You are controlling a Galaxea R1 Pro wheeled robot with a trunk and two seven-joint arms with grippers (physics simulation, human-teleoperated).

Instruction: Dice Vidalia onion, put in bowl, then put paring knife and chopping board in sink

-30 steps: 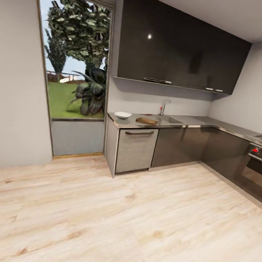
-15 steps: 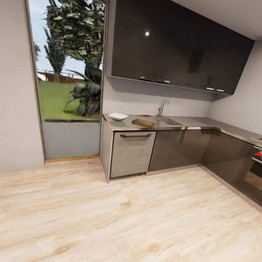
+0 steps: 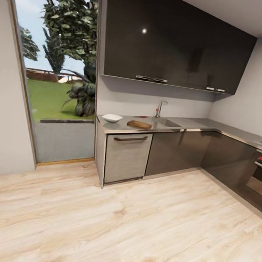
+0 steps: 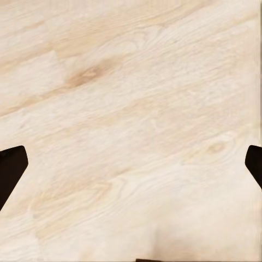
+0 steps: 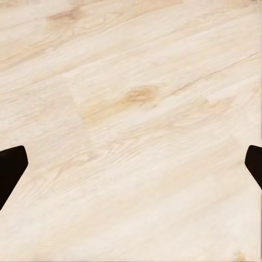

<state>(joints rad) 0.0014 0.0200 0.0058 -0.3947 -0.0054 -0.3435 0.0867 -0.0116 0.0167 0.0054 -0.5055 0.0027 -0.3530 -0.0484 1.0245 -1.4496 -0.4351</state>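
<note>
Approach step only: both grippers, left [image 4: 131, 164] and right [image 5: 131, 164], spread empty over pale plank floor; next, close on the grey countertop [image 3: 171, 127] at one o'clock.

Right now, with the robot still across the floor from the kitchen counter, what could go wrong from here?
1. The glossy white squarish bowl sits close to the grey countertop's left end; a careless reach might knock it off.
2. The dark brown wooden chopping board lies right beside the matte grey sink, so lifting the onion out could bump it.
</note>
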